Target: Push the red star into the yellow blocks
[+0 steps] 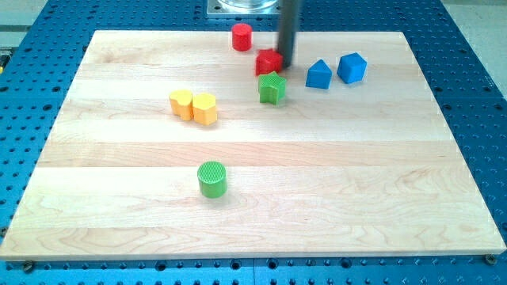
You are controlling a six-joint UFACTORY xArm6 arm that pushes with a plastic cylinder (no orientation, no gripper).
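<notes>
Tip: my tip [285,66], the lower end of the straight dark rod, stands near the view's top, a little right of the board's middle; it is a bare rod end with nothing to close, and it grasps nothing.
Red star: the red star-shaped block [268,61] lies directly at the view's left of my tip, touching it or just beside it; the rod hides part of its right edge, so I cannot tell whether they meet.
Yellow blocks: two yellow blocks sit side by side and touching, a yellow rounded block [181,104] on the view's left and a yellow hexagonal block [205,108] on its right; both lie well to the view's left of the red star and lower in the view.
Green star: a green ridged star-shaped block [272,88] sits just below the red star, close to it.
Red cylinder: a red cylinder [242,36] stands up and to the left of the red star, near the board's top edge.
Blue blocks: a blue peaked block [318,74] and a blue cube-like block [352,68] lie at the view's right of my tip, near each other.
Green cylinder: a green ridged cylinder [211,179] stands alone toward the view's bottom, below the yellow pair.
Board: a pale wooden board [380,198] carries all blocks and rests on a blue perforated table [475,71].
</notes>
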